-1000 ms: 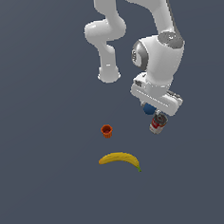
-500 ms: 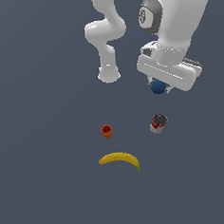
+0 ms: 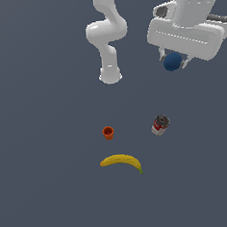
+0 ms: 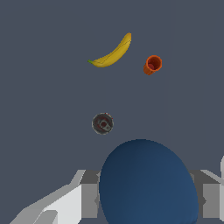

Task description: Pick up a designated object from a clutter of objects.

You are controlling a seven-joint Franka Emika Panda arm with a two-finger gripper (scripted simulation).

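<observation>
My gripper point(image 3: 173, 62) is shut on the dark-blue ball point(image 3: 172, 61) and holds it high above the floor, near the top right of the exterior view. In the wrist view the ball point(image 4: 148, 183) fills the space between the grey fingers point(image 4: 89, 199). Far below lie the red-labelled can point(image 3: 160, 124), the orange-red cup point(image 3: 108, 132) and the yellow banana point(image 3: 121, 161). The wrist view also shows the can point(image 4: 103, 123) from above, the cup point(image 4: 152, 64) and the banana point(image 4: 112, 53).
The white arm base point(image 3: 110, 75) stands on the dark grey floor at the back, to the exterior view's left of the gripper. The floor point(image 3: 53, 187) around the three items is plain dark grey.
The gripper has risen steadily with the dark-blue ball, from just above the can to high over the floor. The can, cup and banana have not moved.
</observation>
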